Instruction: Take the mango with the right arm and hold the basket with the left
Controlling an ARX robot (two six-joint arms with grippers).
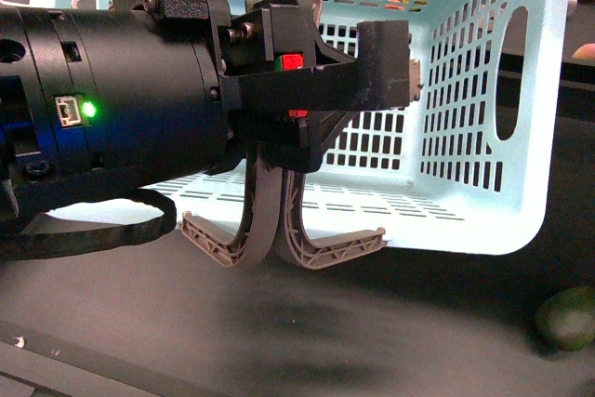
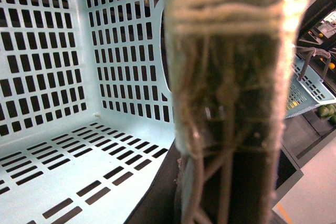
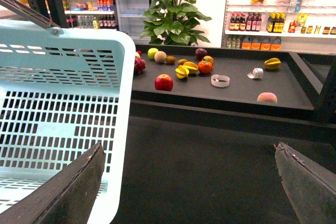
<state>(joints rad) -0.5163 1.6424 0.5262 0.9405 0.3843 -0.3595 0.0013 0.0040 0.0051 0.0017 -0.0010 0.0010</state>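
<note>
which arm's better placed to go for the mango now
Right. The right pincer is open and empty, facing the fruit shelf. The left pincer is shut on the handle of the basket, which it is meant to hold.

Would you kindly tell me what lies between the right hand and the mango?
In the right wrist view, only bare dark tabletop and the display shelf's raised front edge separate the open right hand from the mango; the red apple sits aside.
</note>
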